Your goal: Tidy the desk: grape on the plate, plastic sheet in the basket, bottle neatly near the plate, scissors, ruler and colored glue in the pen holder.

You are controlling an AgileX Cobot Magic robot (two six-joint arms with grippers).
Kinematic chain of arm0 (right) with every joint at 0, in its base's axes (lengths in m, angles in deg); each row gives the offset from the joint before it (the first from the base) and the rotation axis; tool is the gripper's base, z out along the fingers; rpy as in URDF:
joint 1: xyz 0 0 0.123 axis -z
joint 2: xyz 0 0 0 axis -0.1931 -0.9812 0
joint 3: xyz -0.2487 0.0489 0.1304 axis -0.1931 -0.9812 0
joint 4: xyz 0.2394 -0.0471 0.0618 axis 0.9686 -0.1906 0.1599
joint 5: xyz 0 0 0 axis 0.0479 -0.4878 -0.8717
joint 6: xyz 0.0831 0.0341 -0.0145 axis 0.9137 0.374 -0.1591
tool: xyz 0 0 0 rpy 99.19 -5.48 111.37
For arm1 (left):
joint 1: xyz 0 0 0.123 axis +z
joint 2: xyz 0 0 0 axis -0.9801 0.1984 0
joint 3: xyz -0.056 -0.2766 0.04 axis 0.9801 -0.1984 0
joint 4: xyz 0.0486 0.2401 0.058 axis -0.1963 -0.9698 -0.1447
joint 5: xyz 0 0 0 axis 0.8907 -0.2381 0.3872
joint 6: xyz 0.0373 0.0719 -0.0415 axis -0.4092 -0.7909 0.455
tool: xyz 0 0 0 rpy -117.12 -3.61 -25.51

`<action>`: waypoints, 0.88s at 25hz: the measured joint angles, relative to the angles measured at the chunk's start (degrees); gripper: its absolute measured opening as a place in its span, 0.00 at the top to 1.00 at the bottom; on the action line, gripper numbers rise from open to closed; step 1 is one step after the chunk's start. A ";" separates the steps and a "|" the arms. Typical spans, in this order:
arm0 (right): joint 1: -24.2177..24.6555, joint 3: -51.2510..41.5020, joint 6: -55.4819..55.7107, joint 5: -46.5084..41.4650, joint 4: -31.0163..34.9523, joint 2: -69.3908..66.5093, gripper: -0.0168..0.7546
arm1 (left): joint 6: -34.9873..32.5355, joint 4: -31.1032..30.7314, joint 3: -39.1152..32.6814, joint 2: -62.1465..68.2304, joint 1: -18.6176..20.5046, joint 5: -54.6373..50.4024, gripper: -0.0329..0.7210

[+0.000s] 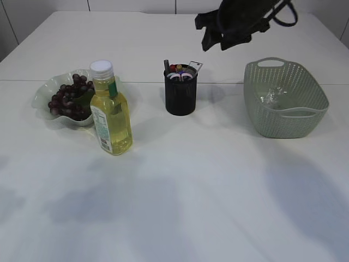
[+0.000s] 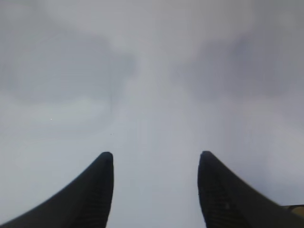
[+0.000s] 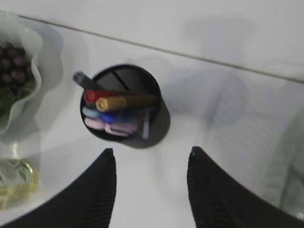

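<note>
Dark grapes (image 1: 68, 98) lie on the wavy pale plate (image 1: 41, 95) at the left. Right beside it stands the bottle (image 1: 110, 109) of yellow liquid, upright. The black pen holder (image 1: 180, 101) holds the colored glue sticks (image 3: 114, 101), the pink-handled scissors (image 3: 111, 127) and the ruler (image 3: 145, 127). A crumpled clear plastic sheet (image 1: 272, 97) lies inside the green basket (image 1: 294, 123). My right gripper (image 3: 151, 152) hangs open and empty high above the pen holder (image 3: 161, 121). My left gripper (image 2: 156, 154) is open over bare table, with nothing between its fingers.
In the exterior view the right arm (image 1: 234, 24) hangs dark above the table's far side, between pen holder and basket. The right wrist view also catches the plate (image 3: 35, 47), the bottle (image 3: 16, 183) and the basket's edge (image 3: 289, 161). The left arm is outside the exterior view.
</note>
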 joint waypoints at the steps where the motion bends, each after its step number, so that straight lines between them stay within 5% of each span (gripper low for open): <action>1: 0.00 0.00 1.16 -2.55 -1.35 1.21 0.46 | 0.00 0.00 0.00 0.00 0.00 0.00 0.41; 8: 0.00 -3.13 6.34 -16.95 -9.22 7.42 0.46 | 0.00 0.10 0.00 0.00 0.00 0.96 0.41; 22: 0.00 -31.05 7.15 -17.73 -13.74 35.89 0.46 | 0.02 0.77 0.00 0.06 0.07 2.68 0.41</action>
